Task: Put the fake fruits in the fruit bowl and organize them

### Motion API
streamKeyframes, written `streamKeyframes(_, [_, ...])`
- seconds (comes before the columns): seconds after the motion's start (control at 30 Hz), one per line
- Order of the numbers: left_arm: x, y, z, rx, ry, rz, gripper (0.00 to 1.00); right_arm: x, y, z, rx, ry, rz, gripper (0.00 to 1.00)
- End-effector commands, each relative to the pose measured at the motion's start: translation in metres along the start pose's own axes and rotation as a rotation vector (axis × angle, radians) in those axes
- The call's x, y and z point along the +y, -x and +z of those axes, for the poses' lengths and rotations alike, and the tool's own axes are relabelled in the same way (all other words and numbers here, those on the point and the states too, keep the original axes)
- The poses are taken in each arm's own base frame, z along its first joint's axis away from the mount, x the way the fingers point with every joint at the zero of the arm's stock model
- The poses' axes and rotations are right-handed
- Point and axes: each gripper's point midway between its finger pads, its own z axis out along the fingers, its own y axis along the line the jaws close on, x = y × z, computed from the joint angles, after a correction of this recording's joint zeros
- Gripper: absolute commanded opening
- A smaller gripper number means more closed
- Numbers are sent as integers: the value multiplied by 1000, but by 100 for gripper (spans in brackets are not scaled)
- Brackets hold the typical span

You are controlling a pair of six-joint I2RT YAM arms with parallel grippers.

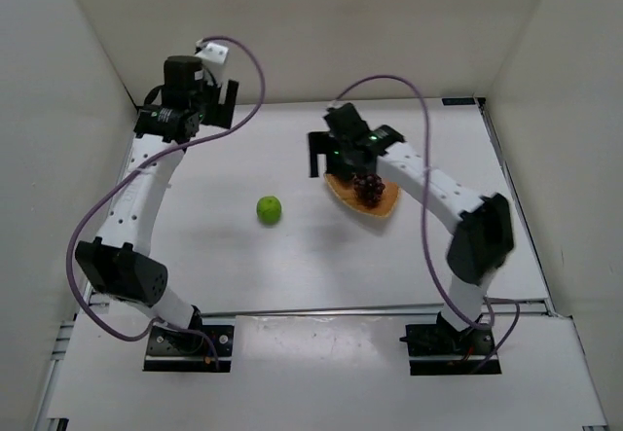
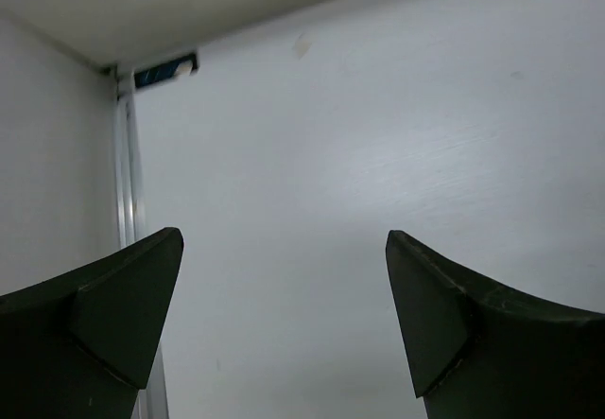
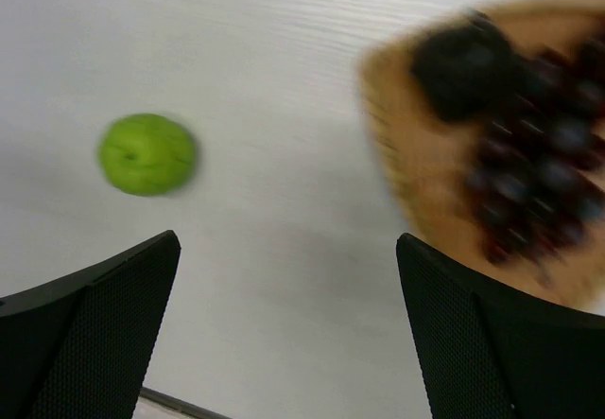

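The bright green round fruit (image 1: 269, 209) lies alone on the white table, left of the tan wicker fruit bowl (image 1: 383, 207). The dark grape bunch (image 1: 370, 188) lies in the bowl. In the right wrist view the bowl (image 3: 416, 159) holds the dark plum (image 3: 458, 69) beside the grapes (image 3: 539, 173), and the green fruit (image 3: 147, 153) sits to the left. My right gripper (image 1: 329, 163) hovers open and empty over the bowl's left edge; it also shows in its wrist view (image 3: 288, 249). My left gripper (image 1: 222, 103) is open and empty at the far left back, seen in its wrist view (image 2: 284, 249).
White walls enclose the table on the left, back and right. A small blue tag (image 2: 165, 71) sits at the back edge by a metal rail. The right arm's cable (image 1: 414, 100) arches over the back of the table.
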Motion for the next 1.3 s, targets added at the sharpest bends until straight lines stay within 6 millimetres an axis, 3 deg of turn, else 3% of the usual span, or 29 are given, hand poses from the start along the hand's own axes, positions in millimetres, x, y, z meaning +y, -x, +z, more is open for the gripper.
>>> streamKeyframes(0.0, [24, -76, -4, 186, 53, -68, 100, 74, 4, 36, 42, 143, -122, 99])
streamKeyframes(0.03, [31, -91, -6, 212, 60, -84, 100, 88, 6, 45, 46, 166, -133, 99])
streamKeyframes(0.07, [45, -123, -6, 282, 96, -124, 100, 112, 5, 64, 60, 197, -155, 99])
streamKeyframes(0.13, [58, -144, -13, 309, 124, -166, 100, 138, -3, 80, 84, 232, -170, 99])
streamKeyframes(0.17, [69, -159, -16, 336, 145, -192, 100, 137, -12, 105, 114, 215, -173, 99])
streamKeyframes(0.2, [70, -178, -17, 378, 151, -203, 100, 152, -9, 106, 97, 237, -175, 99])
streamKeyframes(0.27, [74, -193, -23, 402, 159, -225, 100, 151, -25, 127, 126, 199, -175, 99])
streamKeyframes(0.33, [75, -214, -23, 443, 143, -258, 100, 157, -30, 131, 130, 204, -156, 99])
streamKeyframes(0.5, [72, -230, -26, 472, 130, -278, 100, 155, -64, 145, 190, 165, -178, 98])
streamKeyframes(0.6, [70, -230, -25, 470, 123, -289, 100, 151, -81, 149, 227, 147, -182, 72])
streamKeyframes(0.63, [70, -230, -25, 470, 123, -289, 100, 152, -78, 142, 220, 151, -167, 56])
streamKeyframes(0.7, [69, -229, -25, 467, 115, -291, 100, 152, -75, 134, 215, 153, -155, 35])
streamKeyframes(0.77, [69, -229, -25, 467, 115, -291, 100, 152, -56, 112, 158, 153, -150, 19])
streamKeyframes(0.8, [67, -228, -24, 464, 105, -294, 100, 152, -47, 101, 131, 153, -147, 19])
streamKeyframes(0.83, [67, -228, -24, 464, 104, -294, 100, 155, -26, 72, 67, 172, -137, 18])
streamKeyframes(0.87, [67, -228, -24, 464, 104, -294, 100, 147, -26, 62, 56, 153, -126, 15])
streamKeyframes(0.9, [67, -228, -24, 464, 104, -294, 100, 130, -12, 54, 25, 123, -90, 15])
streamKeyframes(0.93, [67, -228, -24, 464, 104, -294, 100, 115, 12, 23, -57, 100, -64, 13])
streamKeyframes(0.97, [66, -228, -24, 462, 96, -296, 100, 98, 18, 14, -81, 66, -30, 12])
streamKeyframes(1.0, [65, -227, -27, 462, 96, -296, 100, 60, 25, 0, -104, 7, 35, 11])
streamKeyframes(1.03, [62, -231, -27, 469, 83, -299, 100, 34, 27, -5, -124, -51, 74, 11])
streamKeyframes(1.07, [59, -234, -27, 475, 72, -301, 100, -5, 35, -8, -140, -115, 145, 9])
streamKeyframes(1.1, [59, -234, -27, 476, 71, -301, 100, -33, 20, -12, -119, -158, 195, 7])
streamKeyframes(1.17, [57, -233, -26, 473, 63, -304, 100, -83, 16, -12, -109, -228, 287, 7])
streamKeyframes(1.23, [57, -236, -24, 483, 60, -304, 100, -111, 0, -7, -80, -265, 340, 7])
streamKeyframes(1.27, [58, -235, -22, 483, 60, -304, 100, -133, 7, -6, -95, -286, 374, 7])
